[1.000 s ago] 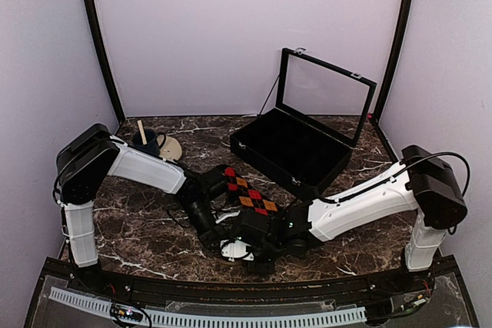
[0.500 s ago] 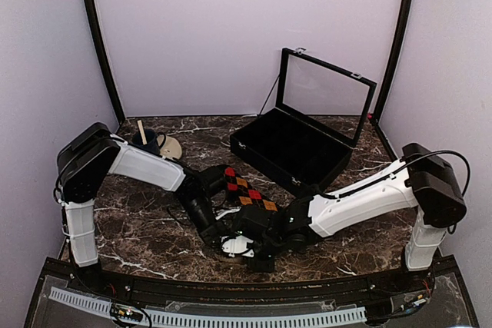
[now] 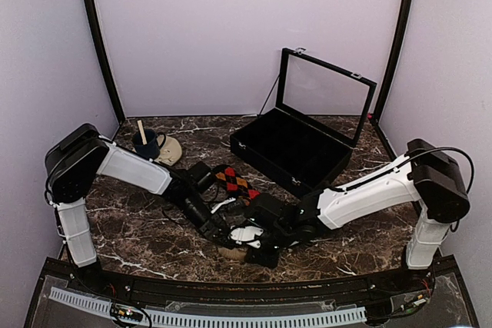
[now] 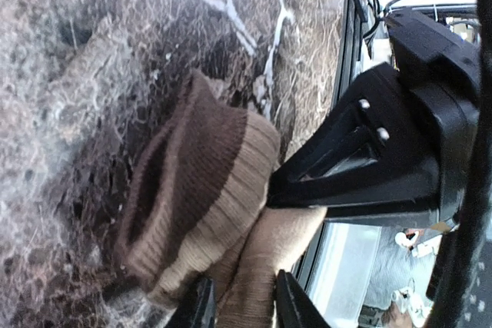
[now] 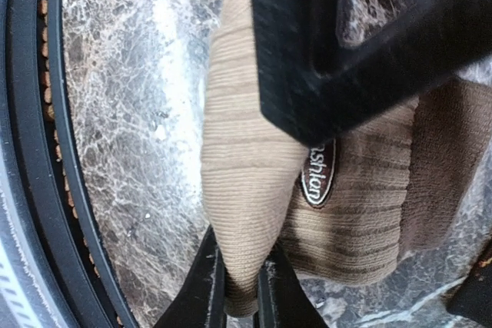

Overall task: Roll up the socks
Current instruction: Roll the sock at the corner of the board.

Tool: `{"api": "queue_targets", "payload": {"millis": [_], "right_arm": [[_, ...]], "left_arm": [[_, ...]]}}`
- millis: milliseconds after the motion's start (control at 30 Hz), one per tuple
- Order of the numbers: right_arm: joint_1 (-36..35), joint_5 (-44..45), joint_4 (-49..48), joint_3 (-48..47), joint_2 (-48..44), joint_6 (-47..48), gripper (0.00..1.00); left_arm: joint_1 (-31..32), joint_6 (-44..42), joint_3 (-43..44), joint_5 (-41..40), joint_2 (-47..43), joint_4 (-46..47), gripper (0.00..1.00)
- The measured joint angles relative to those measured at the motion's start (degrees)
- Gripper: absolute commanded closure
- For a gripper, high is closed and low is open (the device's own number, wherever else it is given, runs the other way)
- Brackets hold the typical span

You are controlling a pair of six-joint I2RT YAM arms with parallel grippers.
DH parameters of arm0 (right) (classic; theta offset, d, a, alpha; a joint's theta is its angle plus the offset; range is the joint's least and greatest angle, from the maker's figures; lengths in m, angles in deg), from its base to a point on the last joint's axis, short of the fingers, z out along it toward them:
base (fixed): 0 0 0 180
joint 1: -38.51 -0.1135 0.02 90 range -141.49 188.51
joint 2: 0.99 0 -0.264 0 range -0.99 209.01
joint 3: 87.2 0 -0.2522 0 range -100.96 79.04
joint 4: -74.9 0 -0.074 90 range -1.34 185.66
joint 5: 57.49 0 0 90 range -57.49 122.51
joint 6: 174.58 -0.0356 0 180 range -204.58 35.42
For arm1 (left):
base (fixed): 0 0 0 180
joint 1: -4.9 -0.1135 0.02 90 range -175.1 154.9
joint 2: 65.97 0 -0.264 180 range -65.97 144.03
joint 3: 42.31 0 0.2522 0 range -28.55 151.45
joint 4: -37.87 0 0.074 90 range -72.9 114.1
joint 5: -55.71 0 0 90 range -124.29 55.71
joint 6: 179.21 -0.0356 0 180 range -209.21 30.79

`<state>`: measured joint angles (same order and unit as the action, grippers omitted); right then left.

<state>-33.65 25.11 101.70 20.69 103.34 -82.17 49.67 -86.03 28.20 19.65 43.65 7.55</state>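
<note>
Well in front of the box (image 3: 296,151), near the front edge of the table (image 3: 138,224): tan sock (image 3: 233,253), bunched into a soft lump. Has a dark brown cuff, gaping like a small mouth, and a pale ribbed end with a little oval label (image 5: 317,182). Pinched at that pale end by the right claw (image 5: 238,293), closed tight on a thin fold of cloth. Met from the other side by the left claw (image 4: 242,309), fingers a small way apart with a fold of the same sock between them. Cannot tell if squeezed or only touched there. Both claws down low, nose to nose over the sock, almost touching each other. Between tan sock and box, a bit to the box's left: diamond sock (image 3: 234,182), black with red and orange, lying on the table just beside the left arm (image 3: 138,170). Well to the left of the box, by the back wall: blue cup (image 3: 146,144) with a stick in it.
</note>
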Motion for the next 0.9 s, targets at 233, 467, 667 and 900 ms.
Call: {"api": "queue_targets", "payload": {"millis": [233,467,667,900], "right_arm": [[3.4,-7.0,-1.7,1.6,-0.3,-3.1,1.0],[6.1,-13.5,-2.0,2.5,-0.3,-5.7,1.0],[8.9,-19.6,-3.0,3.5,0.2,-7.5,1.0],[11.1,-27.0,-4.0,3.5,1.9,-8.8,1.0]], "left_arm": [[-0.3,5.7,-5.2,-1.6,-5.1,7.9,0.69],[-0.4,10.5,-12.3,-7.3,-12.1,15.9,0.69],[0.6,12.6,-19.3,-16.9,-20.5,22.8,0.71],[7.3,9.5,-24.4,-29.3,-28.6,29.0,0.71]]}}
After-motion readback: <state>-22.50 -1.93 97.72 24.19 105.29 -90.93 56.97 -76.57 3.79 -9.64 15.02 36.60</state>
